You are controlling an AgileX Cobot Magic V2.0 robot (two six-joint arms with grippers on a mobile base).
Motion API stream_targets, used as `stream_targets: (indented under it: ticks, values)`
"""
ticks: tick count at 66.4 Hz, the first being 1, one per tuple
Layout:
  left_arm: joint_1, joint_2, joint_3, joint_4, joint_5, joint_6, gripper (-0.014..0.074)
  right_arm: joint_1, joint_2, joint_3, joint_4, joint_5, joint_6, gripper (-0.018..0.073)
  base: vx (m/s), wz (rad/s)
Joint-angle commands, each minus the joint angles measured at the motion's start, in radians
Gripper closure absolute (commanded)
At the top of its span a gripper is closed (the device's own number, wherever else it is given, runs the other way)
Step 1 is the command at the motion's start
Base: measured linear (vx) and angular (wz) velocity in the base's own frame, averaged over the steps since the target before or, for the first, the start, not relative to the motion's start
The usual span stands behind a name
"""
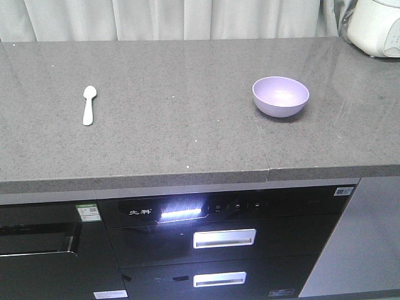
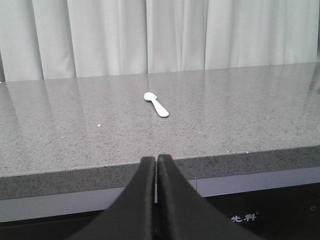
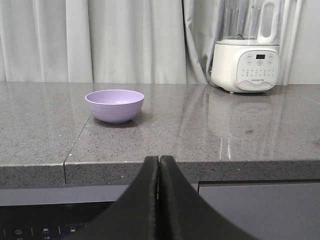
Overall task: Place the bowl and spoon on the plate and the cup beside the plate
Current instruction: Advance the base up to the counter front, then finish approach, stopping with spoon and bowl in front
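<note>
The lavender bowl [image 1: 280, 96] stands upright and empty on the right part of the grey counter, also seen in the right wrist view as the bowl [image 3: 114, 105]. The pale spoon [image 1: 89, 104] lies flat on the left part, scoop away from the front edge; the left wrist view shows the spoon [image 2: 156, 104] far ahead. My left gripper [image 2: 156, 159] is shut on nothing, held in front of the counter's front edge. My right gripper [image 3: 159, 160] is likewise shut and empty, short of the edge. The plate and the cup are out of view.
A white blender [image 3: 248, 50] stands at the back right of the counter [image 1: 187, 125], with a curtain behind. A seam [image 1: 268, 172] runs across the counter top. Below the front edge sit dark appliance drawers [image 1: 224, 238] with a lit panel.
</note>
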Motion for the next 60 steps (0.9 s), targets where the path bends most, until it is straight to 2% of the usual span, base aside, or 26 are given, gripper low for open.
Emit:
stream_targets:
  ticks: [1,60]
  values:
    - [0.0,0.01,0.03,-0.007,-0.068,-0.011,0.0602,-0.005,-0.011,0.014,-0.007,-0.071,-0.003,0.0561,0.06,0.01]
    - [0.0,0.01,0.03,-0.007,-0.068,-0.011,0.0602,-0.005,-0.011,0.014,-0.007,-0.07,-0.003,0.0561,0.07,0.02]
